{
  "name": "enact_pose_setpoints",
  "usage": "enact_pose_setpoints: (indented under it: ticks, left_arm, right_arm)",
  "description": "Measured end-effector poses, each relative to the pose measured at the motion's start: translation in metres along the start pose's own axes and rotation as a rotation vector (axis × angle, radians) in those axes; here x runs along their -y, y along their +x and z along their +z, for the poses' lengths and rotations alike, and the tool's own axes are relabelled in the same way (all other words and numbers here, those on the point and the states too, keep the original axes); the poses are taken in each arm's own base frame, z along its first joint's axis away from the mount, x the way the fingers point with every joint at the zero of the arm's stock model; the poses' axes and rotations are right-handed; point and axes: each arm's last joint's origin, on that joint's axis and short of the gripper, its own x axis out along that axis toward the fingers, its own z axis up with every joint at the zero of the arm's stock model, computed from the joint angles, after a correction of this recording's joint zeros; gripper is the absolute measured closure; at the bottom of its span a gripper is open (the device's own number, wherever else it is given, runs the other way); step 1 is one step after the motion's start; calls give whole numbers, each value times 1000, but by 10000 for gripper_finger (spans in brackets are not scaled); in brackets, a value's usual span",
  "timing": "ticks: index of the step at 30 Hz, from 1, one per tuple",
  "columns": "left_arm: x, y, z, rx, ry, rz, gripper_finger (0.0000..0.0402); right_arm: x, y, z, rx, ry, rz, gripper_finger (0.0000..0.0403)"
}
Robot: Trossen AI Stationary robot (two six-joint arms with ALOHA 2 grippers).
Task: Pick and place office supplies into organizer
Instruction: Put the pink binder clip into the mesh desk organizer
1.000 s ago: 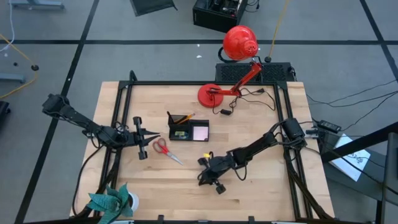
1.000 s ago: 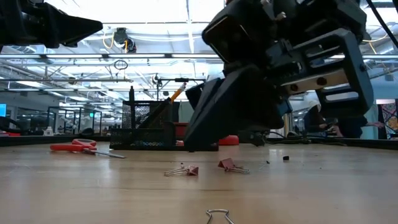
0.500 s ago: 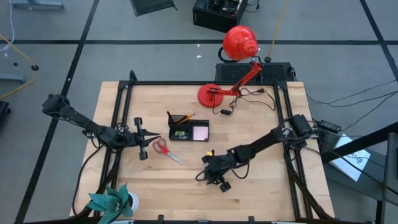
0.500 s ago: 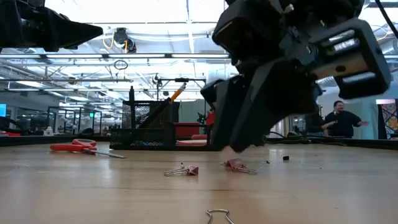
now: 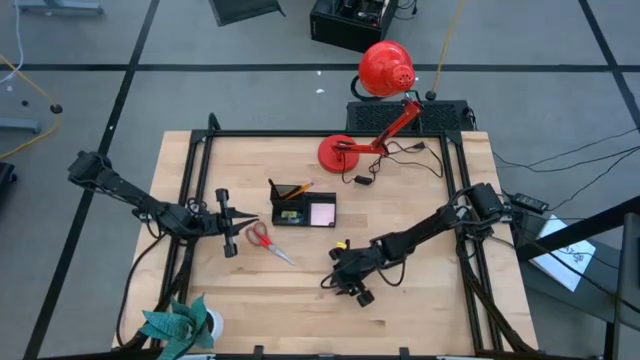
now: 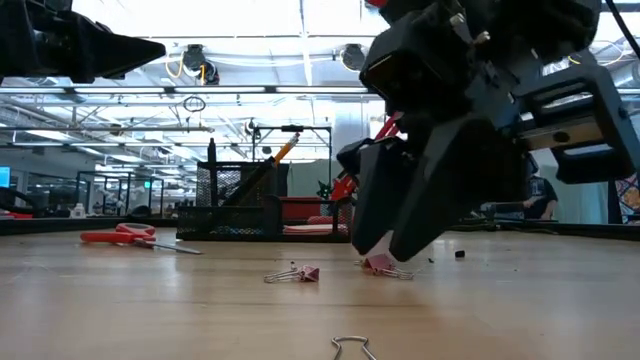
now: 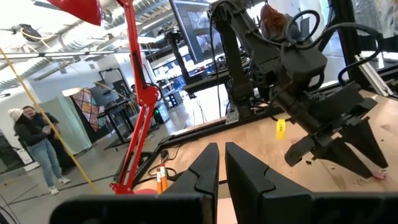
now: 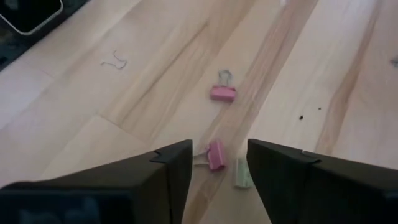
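The right pincer [image 8: 212,163] hangs low over the wooden worktop [image 5: 420,300], its two dark fingers [image 8: 165,171] parted by a clear gap and holding nothing. A small pink binder clip [image 8: 216,154] lies on the wood right between the fingertips, its wire handles pointing sideways toward one finger; whether a finger touches it cannot be told. A second pink binder clip [image 8: 223,93] lies a little beyond the fingertips, its wire loop pointing away from the pincer. The low view shows both clips flat on the wood, one [image 6: 381,265] under the tips of the right pincer [image 6: 385,245] and the other [image 6: 300,273] just beside it, with a loose wire handle [image 6: 350,347] nearer the camera. The high view adds the black organizer [image 5: 303,207], well away from the right pincer [image 5: 338,278], and red-handled scissors [image 5: 266,240] whose blades point away from the left pincer [image 5: 250,221]. That pincer waits beside them, nearly closed and empty.
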Motion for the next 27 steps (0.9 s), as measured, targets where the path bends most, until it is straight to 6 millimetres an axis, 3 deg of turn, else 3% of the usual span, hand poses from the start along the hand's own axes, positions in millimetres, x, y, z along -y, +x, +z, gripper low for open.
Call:
enact_pose_setpoints:
  ticks: [14, 27]
  left_arm:
    - [0, 0, 0, -1, 2, -1, 366]
    - [0, 0, 0, -4, 3, 1, 366]
  right_arm:
    - [-2, 0, -7, 43, -25, -28, 289]
    - [0, 18, -21, 43, 17, -16, 307]
